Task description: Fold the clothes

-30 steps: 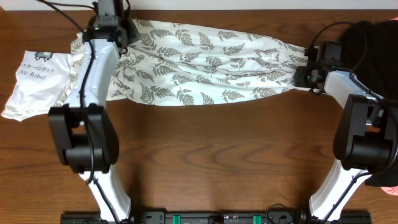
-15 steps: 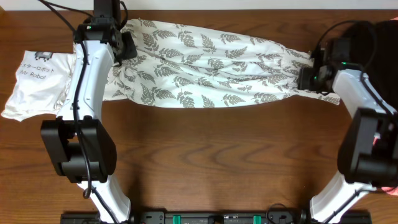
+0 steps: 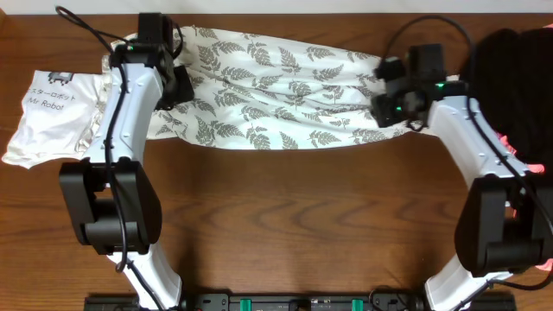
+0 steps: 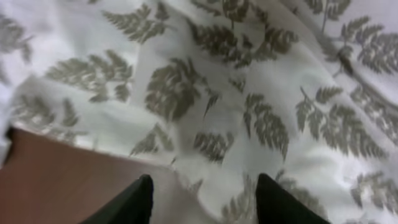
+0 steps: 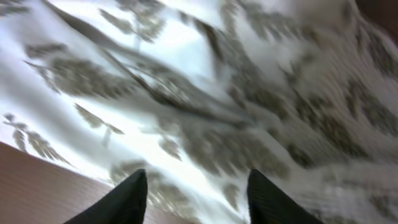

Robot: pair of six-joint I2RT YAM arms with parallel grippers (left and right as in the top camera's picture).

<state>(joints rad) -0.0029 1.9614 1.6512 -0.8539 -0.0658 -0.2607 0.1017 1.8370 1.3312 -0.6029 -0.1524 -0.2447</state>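
Note:
The fern-print white garment [image 3: 285,95] lies stretched across the far side of the table, its right end bunched. My left gripper [image 3: 177,82] is over its left part, near the near hem. In the left wrist view the fingers [image 4: 202,199] are apart above the fabric [image 4: 249,93] at its edge. My right gripper [image 3: 390,108] is over the bunched right end. In the right wrist view the fingers [image 5: 196,196] are apart with blurred fabric [image 5: 186,81] between and beyond them.
The plain white "Mr Robot" shirt [image 3: 52,117] lies at the far left, partly under the garment's left end. A black garment [image 3: 518,78] with a pink edge [image 3: 508,147] is piled at the far right. Bare wood table [image 3: 285,207] fills the near half.
My right gripper has moved left, but the garment's right end has stayed at the right, so the garment is about as long as before. The left gripper shifted slightly toward the near hem.

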